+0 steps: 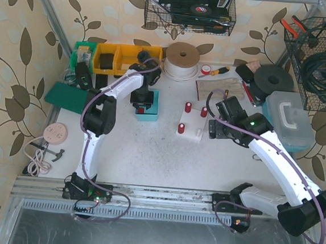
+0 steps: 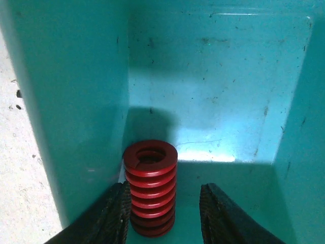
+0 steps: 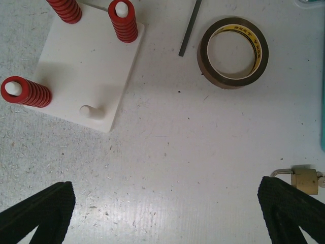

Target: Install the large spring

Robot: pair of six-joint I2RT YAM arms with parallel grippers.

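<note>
Inside a teal bin (image 2: 218, 101), the left gripper (image 2: 163, 203) stands partly open, with the large spring (image 2: 150, 188) lying on its side between its fingers and not clamped. The right gripper (image 3: 167, 208) hangs wide open and empty, a white peg board (image 3: 86, 66) ahead-left of it.

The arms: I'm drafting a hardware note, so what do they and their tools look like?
The left arm and right arm have white link shells with black joints and bases, each trailed by a purple cable. The left tool and right tool have black, rough-textured fingers.
</note>
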